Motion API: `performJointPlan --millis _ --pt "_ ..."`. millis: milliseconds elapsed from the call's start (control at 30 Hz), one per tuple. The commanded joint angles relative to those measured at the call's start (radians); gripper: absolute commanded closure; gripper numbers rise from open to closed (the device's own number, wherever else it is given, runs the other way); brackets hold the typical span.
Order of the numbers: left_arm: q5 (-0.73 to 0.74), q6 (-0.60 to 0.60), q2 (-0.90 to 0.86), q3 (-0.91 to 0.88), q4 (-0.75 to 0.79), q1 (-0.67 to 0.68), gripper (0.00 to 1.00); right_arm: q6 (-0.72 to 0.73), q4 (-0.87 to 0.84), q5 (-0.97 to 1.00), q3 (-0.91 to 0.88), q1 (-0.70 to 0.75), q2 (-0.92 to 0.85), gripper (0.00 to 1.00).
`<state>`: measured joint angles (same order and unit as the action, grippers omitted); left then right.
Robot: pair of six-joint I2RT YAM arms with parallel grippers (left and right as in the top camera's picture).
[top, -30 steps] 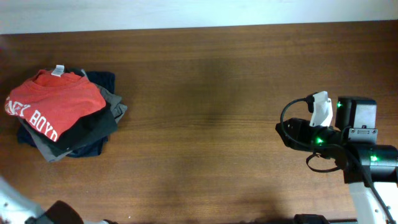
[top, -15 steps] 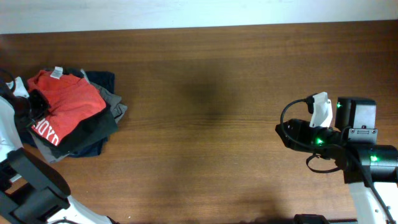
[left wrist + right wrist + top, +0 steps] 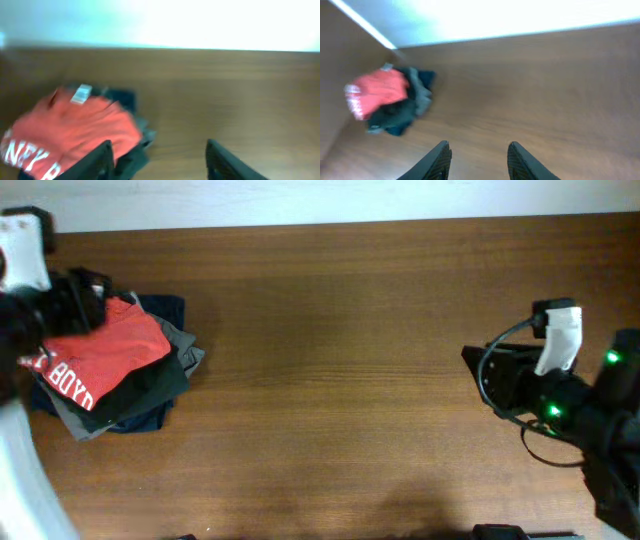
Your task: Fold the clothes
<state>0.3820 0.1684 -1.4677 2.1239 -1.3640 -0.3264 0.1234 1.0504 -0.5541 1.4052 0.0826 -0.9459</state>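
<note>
Left arm (image 3: 25, 290): from lower-left corner of overhead view, past left edge of shirt (image 3: 110, 348), to upper-left corner; now blurred, above shirt's collar end.
Left gripper (image 3: 159, 152): half second ago above shirt's left edge; now off cloth, fingers apart, table (image 3: 225, 90) showing between them.
Shirt: left side, bunched half second ago, lies spread again; neck tag (image 3: 81, 93) now covered by arm in overhead view.
Right arm (image 3: 590, 405): shifted toward right edge, slightly toward far side.

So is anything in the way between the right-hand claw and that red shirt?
Nothing visible. Only bare wooden table lies between the right gripper and the red shirt, which sits on top of a pile of darker clothes.
</note>
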Motion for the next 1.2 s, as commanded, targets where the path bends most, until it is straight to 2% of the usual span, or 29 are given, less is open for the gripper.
performJointPlan --millis 0,133,233,267,333,400,500,533,567,967,1067,1167 --pt "0.02 0.106 0.138 0.0 -0.052 0.112 0.38 -0.015 -0.01 -0.195 0.066 0.002 0.007 0.6" --pt "0.014 0.122 0.254 0.0 -0.084 0.238 0.37 -0.051 -0.011 -0.213 0.124 0.002 0.012 0.6" --pt "0.015 0.121 0.289 0.0 -0.097 0.275 0.32 -0.057 -0.014 -0.216 0.172 0.002 0.021 0.56" --pt "0.015 0.114 0.294 0.0 -0.103 0.274 0.01 -0.057 -0.009 -0.222 0.191 0.002 0.026 0.56" --pt "0.015 0.114 0.297 0.0 -0.127 0.274 0.01 -0.057 0.012 -0.221 0.227 0.002 0.041 0.55" --pt "0.011 0.114 0.298 0.0 -0.157 0.274 0.01 -0.058 0.031 -0.22 0.251 0.002 0.062 0.5" --pt "0.031 0.113 0.297 0.0 -0.182 0.274 0.01 -0.057 0.032 -0.22 0.259 0.002 0.101 0.32" --pt "0.057 0.113 0.296 0.0 -0.178 0.274 0.01 -0.057 0.032 -0.22 0.259 0.002 0.109 0.22" --pt "0.074 0.114 0.296 0.0 -0.17 0.274 0.01 -0.056 0.032 -0.22 0.259 0.002 0.116 0.01" --pt "0.074 0.114 0.296 0.0 -0.287 0.274 0.01 -0.039 0.06 -0.241 0.257 0.003 0.116 0.01" --pt "0.074 0.114 0.296 0.0 -0.318 0.274 0.01 -0.047 0.068 -0.17 0.258 0.003 0.118 0.01" --pt "0.073 0.114 0.296 0.0 -0.323 0.274 0.01 -0.213 0.061 -0.148 0.265 0.003 0.124 0.01"
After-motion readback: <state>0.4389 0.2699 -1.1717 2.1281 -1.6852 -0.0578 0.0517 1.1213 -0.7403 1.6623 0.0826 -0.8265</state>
